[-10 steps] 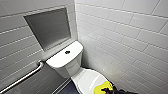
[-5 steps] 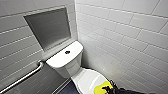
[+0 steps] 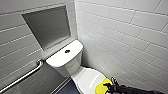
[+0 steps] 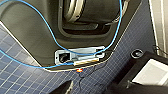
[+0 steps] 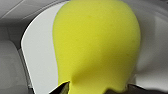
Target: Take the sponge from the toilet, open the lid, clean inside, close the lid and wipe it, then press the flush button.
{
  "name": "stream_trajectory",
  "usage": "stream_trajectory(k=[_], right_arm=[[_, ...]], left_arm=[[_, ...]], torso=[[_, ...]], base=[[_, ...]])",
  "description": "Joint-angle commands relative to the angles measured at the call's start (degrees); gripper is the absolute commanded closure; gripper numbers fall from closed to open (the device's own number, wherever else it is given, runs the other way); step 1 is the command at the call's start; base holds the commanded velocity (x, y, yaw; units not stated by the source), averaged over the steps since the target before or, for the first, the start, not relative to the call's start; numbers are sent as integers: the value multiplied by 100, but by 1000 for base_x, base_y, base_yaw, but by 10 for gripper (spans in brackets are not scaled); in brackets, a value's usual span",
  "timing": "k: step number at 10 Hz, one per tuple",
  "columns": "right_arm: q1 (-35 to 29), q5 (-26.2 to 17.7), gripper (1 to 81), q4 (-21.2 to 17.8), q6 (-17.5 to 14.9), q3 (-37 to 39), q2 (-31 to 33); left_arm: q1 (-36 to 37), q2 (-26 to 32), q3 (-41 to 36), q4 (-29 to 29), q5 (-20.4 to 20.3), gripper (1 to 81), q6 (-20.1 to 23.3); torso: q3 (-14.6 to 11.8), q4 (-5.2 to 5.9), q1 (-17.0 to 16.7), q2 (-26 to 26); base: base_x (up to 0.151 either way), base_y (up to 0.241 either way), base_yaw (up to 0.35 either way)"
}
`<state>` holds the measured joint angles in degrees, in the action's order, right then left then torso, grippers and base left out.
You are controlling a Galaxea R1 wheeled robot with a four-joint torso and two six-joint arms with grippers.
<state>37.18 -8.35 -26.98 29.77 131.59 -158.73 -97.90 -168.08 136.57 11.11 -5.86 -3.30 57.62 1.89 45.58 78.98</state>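
The bright yellow sponge (image 3: pixel 103 85) lies on the closed white lid (image 3: pixel 87 77) of the toilet, at the lid's front right part. My right gripper (image 3: pixel 108 86) reaches in from the right and sits at the sponge, open. In the right wrist view the sponge (image 5: pixel 97 45) looms large on the lid (image 5: pixel 37 60), and its near end lies between the dark fingertips (image 5: pixel 63 88). The dark flush button (image 3: pixel 67 51) sits in the middle of the white tank top (image 3: pixel 58 58). My left gripper (image 4: pixel 92 91) hangs low over dark blue floor tiles, with nothing in it.
A recessed grey niche (image 3: pixel 48 26) is in the wall behind the tank. A metal grab bar (image 3: pixel 22 76) runs along the left wall. White tiled wall (image 3: pixel 130 37) stands close on the toilet's right. The left wrist view has my base and a blue cable (image 4: pixel 30 25).
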Motion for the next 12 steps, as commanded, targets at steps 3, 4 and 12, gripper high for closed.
stream_trajectory(k=[3,4,12], right_arm=[[-593,-194,10,104,-59,-55,15],[-593,-89,10,244,-59,-20,-3],[338,1871,10,1695,-50,-626,-29]], left_arm=[[-242,-6,-77,-12,507,10,-12],[-243,-6,-69,-3,507,10,-12],[-235,-6,-25,-21,657,10,-12]], torso=[[243,0,2,-2],[284,0,2,-2],[300,-2,5,0]], base=[[0,0,0],[0,0,0],[0,0,0]])
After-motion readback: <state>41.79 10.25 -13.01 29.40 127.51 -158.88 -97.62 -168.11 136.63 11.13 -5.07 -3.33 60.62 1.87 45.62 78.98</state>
